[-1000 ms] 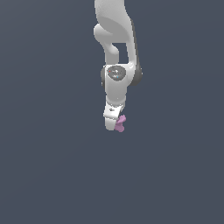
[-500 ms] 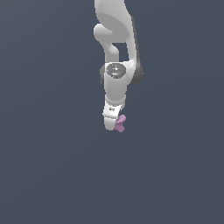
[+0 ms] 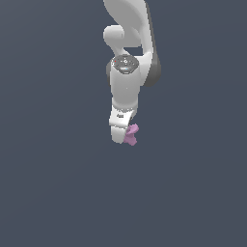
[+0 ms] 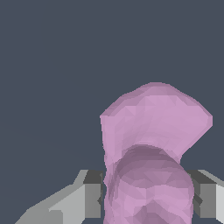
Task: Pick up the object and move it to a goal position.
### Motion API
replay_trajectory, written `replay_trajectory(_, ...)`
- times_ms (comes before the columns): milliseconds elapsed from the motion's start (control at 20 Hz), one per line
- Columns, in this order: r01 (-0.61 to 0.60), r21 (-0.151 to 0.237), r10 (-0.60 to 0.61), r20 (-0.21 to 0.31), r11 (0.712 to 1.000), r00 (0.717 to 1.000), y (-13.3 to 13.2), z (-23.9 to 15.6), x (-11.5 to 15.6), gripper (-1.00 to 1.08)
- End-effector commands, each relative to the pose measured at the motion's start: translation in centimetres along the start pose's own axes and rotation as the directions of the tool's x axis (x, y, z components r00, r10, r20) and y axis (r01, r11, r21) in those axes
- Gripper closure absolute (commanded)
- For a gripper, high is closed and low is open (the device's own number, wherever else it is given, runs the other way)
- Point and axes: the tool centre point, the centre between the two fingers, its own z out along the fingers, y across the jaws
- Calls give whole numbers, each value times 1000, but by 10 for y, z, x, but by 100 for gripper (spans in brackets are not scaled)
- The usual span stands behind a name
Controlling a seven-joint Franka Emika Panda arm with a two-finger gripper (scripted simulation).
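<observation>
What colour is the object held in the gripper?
Pink-purple. The object shows best in the wrist view, between the gripper fingers.

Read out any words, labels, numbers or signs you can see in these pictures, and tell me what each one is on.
None can be read.
The gripper bears a small dark mark on its white body in the exterior view, too small to read.
The pink-purple object between the fingers carries no text in either view.
</observation>
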Motion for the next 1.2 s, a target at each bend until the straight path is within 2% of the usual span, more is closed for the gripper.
replay_trajectory(0,0,0,0,-1,1000,1000,11,-20,0,108)
replay_trajectory(550,0,0,0,1,1000,1000,52,-90,-1,108)
replay_trajectory(1150,-1,0,1,1,1000,1000,67,-111,0,108)
